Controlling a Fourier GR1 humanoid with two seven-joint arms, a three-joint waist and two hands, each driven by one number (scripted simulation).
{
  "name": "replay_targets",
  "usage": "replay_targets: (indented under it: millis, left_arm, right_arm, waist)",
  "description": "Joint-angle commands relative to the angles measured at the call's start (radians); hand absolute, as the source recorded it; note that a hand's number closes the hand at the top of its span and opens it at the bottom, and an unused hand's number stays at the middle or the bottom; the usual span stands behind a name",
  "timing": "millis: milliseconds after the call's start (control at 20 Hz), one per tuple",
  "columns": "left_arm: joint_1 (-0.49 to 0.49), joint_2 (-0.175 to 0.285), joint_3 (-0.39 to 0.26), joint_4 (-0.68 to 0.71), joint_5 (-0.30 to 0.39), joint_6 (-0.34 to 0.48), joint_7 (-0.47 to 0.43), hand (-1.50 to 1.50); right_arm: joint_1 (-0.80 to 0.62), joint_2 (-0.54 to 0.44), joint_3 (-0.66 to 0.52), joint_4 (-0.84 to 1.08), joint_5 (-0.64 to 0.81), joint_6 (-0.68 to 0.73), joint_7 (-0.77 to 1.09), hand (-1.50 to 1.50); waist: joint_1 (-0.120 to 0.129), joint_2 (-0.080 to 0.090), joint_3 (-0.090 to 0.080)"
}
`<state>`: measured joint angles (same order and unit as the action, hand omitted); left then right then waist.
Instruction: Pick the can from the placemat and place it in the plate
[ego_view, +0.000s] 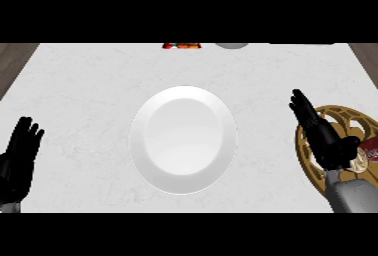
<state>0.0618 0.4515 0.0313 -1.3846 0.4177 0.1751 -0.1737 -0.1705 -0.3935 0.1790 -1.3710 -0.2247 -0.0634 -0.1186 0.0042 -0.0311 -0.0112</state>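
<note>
A white plate (183, 139) lies in the middle of the pale counter with nothing on it. At the right edge lies a round gold-patterned placemat (347, 116). A red can (370, 150) lies on it, mostly cut off by the view's edge. My right hand (322, 134) is over the placemat's left part, just left of the can, its fingers straight and pointing away from me. It holds nothing. Low at the left edge, my left hand (18, 160) rests open with fingers up.
At the counter's far edge sit a red-orange object (181, 46) and a grey rounded object (232, 45), both partly cut off. Dark wood floor (13, 57) shows past the counter's far corners.
</note>
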Motion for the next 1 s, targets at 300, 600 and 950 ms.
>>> replay_targets:
  millis: [300,600,950]
  left_arm:
    - [-0.147,0.066,-0.082,-0.104,-0.082,-0.049,0.019,0.0]
    - [-0.265,0.065,-0.149,-0.183,-0.138,-0.018,0.142,0.0]
    - [-0.326,0.084,-0.108,-0.153,-0.11,-0.083,0.189,0.0]
  right_arm:
    - [-0.208,-0.329,0.124,-0.233,0.244,0.351,-0.118,1.5]
    - [0.141,-0.343,0.074,-0.095,0.162,0.407,-0.55,-1.5]
    - [0.191,-0.4,-0.108,0.012,-0.018,0.603,-0.801,-1.5]
  waist:
    - [-0.054,-0.039,-0.005]
    - [-0.039,0.032,0.016]
    - [-0.019,0.032,0.012]
